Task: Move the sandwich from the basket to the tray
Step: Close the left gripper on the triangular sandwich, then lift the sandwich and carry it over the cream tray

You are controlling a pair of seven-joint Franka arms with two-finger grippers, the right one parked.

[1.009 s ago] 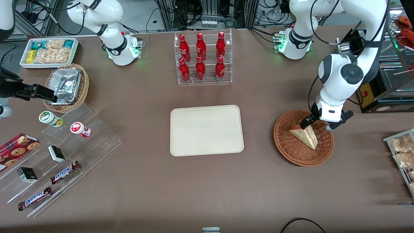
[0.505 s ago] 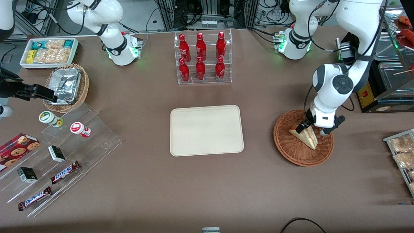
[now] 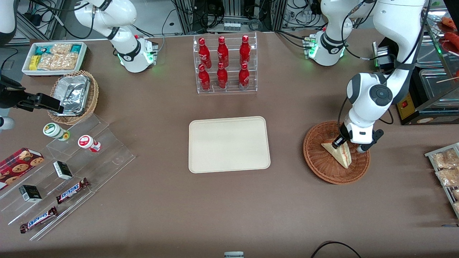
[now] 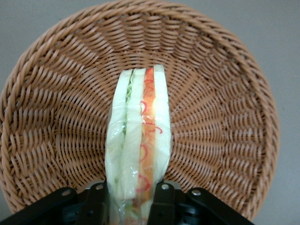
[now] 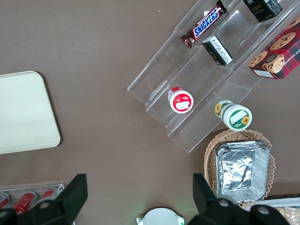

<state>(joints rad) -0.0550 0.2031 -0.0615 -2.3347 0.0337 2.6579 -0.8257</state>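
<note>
Standing on its edge in the basket [image 3: 324,163] [image 4: 56,108], the sandwich [image 3: 339,153] [image 4: 139,140] is pinched between the gripper [image 3: 343,142] [image 4: 127,202] fingers [image 4: 96,202]; the tray [image 3: 229,144] holds nothing.

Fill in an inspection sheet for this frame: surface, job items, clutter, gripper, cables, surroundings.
Surface: brown table, no spills seen.
Job items: sandwich stands on edge in the basket; the tray holds nothing.
Clutter: red bottles in a clear rack; foil containers in a tan basket; snack bin; clear stepped stand with cups, small boxes and Snickers bars; cookie box.
Gripper: left gripper down in the basket, a finger on each face of the sandwich's wide end, shut on it.
Cables: black cable at the table edge nearest the camera.
Surroundings: metal equipment and trays at the working arm's end.
</note>
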